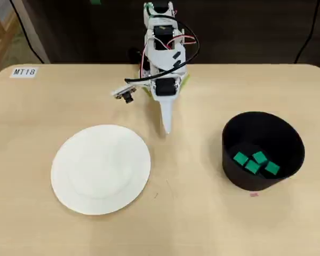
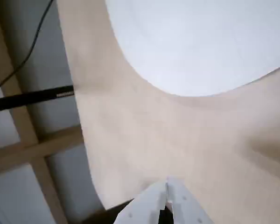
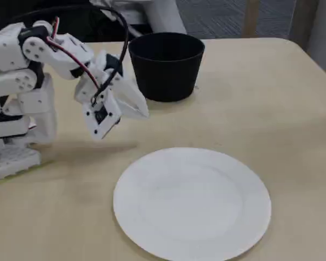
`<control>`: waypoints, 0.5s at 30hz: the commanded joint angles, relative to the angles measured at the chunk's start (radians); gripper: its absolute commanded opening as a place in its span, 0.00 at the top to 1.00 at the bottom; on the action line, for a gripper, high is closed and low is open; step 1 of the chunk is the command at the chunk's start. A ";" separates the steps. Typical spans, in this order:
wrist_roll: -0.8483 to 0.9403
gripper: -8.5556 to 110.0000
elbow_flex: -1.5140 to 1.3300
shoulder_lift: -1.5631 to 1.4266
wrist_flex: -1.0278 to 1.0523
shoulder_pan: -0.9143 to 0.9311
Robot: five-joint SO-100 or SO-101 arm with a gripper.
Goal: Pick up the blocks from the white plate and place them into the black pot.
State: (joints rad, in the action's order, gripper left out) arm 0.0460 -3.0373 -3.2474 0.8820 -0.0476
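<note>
All four blocks in the pot, plate bare.

In the overhead view the blocks (image 1: 254,162) lie inside the black pot (image 1: 263,151), at about four o'clock from the gripper (image 1: 167,127); the white plate (image 1: 101,169) sits at eight o'clock, empty. The jaws are closed on nothing, so no pick seems left.

Counter (image 1: 202,224): pale wood-grain top with rounded corners, filling most of the overhead view. Label (image 1: 24,72): small white tag reading "MT18", flat on the counter at upper left of the overhead view. Pink mark (image 1: 254,194): tiny spot on the counter, lower right of the overhead view. Black cable (image 1: 308,32): runs behind the counter at upper right. Wooden frame (image 2: 35,151): pale bars beyond the counter edge, left of the wrist view. Floor (image 3: 217,16): dark, patterned, top of the fixed view.
</note>
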 commanded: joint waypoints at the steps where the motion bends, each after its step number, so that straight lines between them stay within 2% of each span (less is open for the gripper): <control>1: 0.015 0.95 0.003 -0.005 -0.008 0.005; 15: 0.032 0.95 0.000 -0.005 -0.018 -0.017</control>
State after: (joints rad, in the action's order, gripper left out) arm 0.0736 -3.0373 -3.2474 0.8820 -0.0644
